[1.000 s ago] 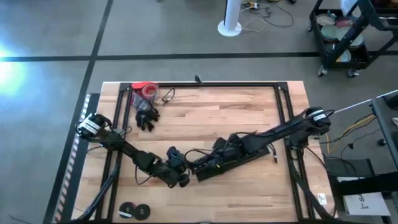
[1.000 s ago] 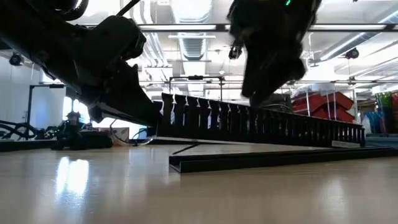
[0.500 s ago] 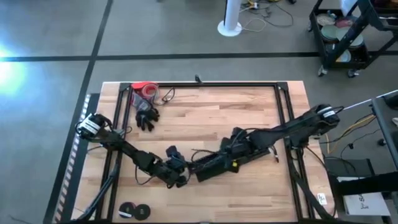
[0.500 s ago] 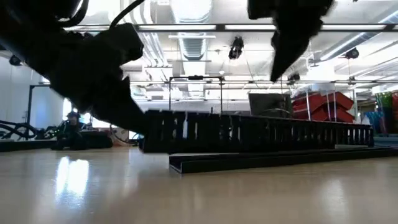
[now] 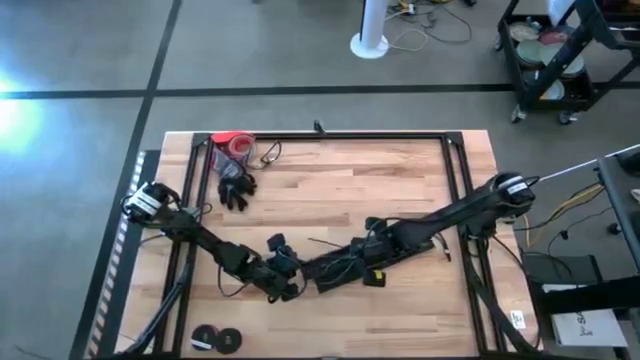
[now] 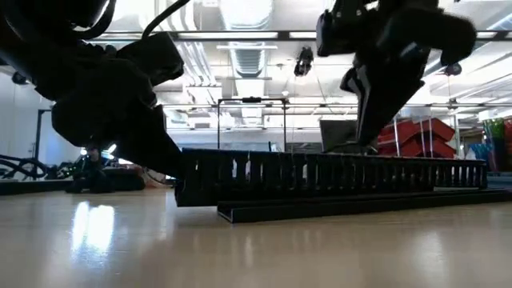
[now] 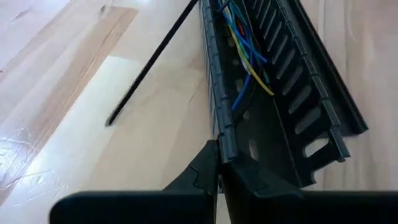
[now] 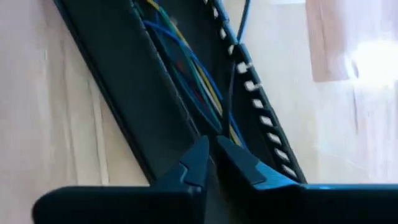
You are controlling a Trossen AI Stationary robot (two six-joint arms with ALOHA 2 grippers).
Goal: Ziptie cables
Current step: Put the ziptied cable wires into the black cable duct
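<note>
Wrist views alone show cables (image 7: 244, 53) inside slotted duct (image 7: 292, 93). My left gripper (image 7: 219, 163) pinches duct wall; my right gripper (image 8: 213, 154) narrow, grasp unclear.

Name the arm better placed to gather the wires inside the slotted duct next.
Right: its gripper sits over the wires mid-duct, while the left gripper pinches the slotted duct wall at its end.
</note>
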